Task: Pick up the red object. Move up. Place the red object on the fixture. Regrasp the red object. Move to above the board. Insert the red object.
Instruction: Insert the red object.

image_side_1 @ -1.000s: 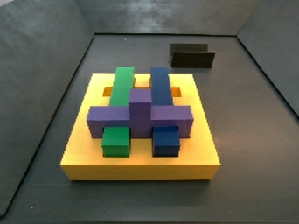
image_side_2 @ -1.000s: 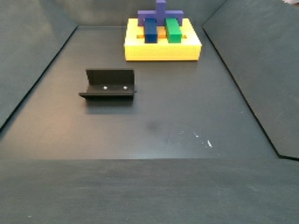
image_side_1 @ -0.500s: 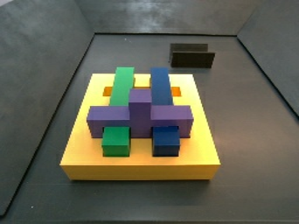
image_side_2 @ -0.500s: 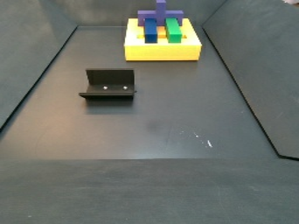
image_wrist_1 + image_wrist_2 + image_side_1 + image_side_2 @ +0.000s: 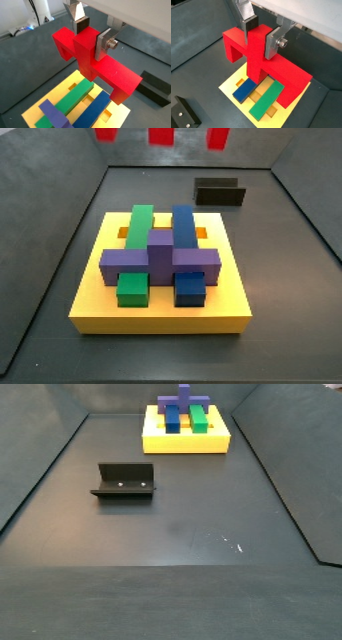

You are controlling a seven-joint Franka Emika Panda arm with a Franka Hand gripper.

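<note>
While the gripper holds the red object tight by its middle tab, high above the board | change: red bits now peek in at a side view's top edge, not there before | means: lowering to insert comes next | fixture sits empty, far behind

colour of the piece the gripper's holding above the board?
Bright red. The red object shows best in a wrist view, clamped in the gripper over the yellow board.
</note>
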